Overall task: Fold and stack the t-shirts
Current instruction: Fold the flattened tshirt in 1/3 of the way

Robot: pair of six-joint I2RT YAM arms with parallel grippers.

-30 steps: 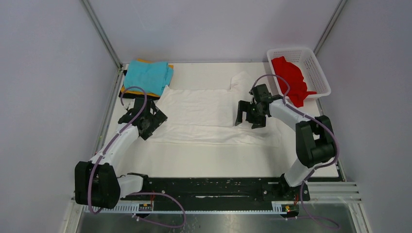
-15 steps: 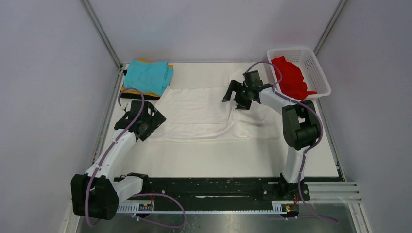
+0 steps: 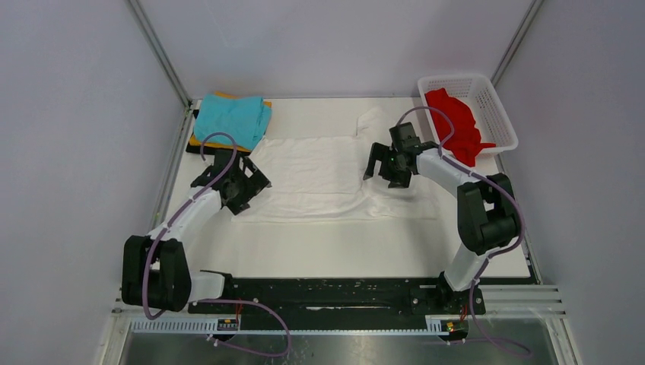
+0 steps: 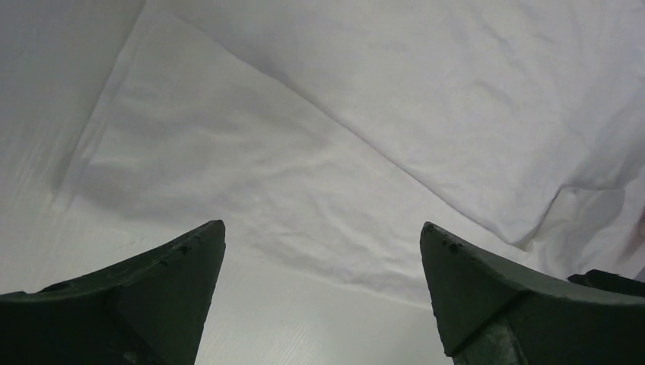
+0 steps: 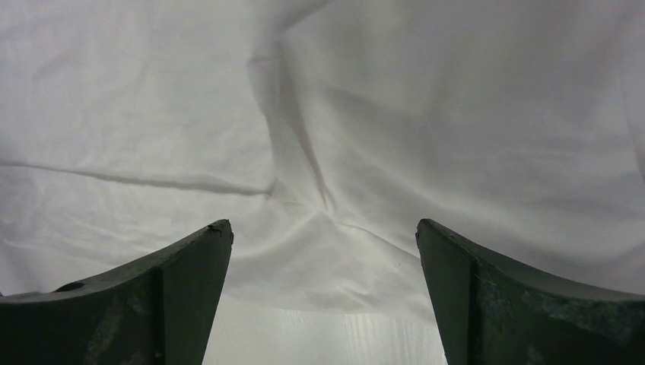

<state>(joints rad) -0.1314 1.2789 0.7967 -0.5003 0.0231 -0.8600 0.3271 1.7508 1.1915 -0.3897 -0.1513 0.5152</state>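
White t-shirt (image 3: 319, 171) lies spread mid-worktop (image 3: 342, 247), mostly flat, w/ creases and a bunched bit on its R side. One sleeve pokes toward the far edge.

L fingers (image 4: 152, 304) are released, wide apart, nothing between them, over the shirt's L edge near a corner. R fingers (image 5: 152, 304) are likewise released and empty, over the rumpled R part.

Step in hand, prob.: flattening/lining up the white one before its first fold. Next move likely needs both sets to drop onto cloth edges, pinch fabric only, then pull in sync so it doesn't skew.

Count:
- 1 white.
- 1 red t-shirt (image 3: 455, 122), in 1 mesh basket (image 3: 456, 78), far R corner.
- Folded stack far L: 1 teal t-shirt (image 3: 232, 118) on top, 1 orange t-shirt (image 3: 199, 141) edge under it, and a dark strip (image 3: 199, 149) beneath, maybe 1 black.
- 2 arms.
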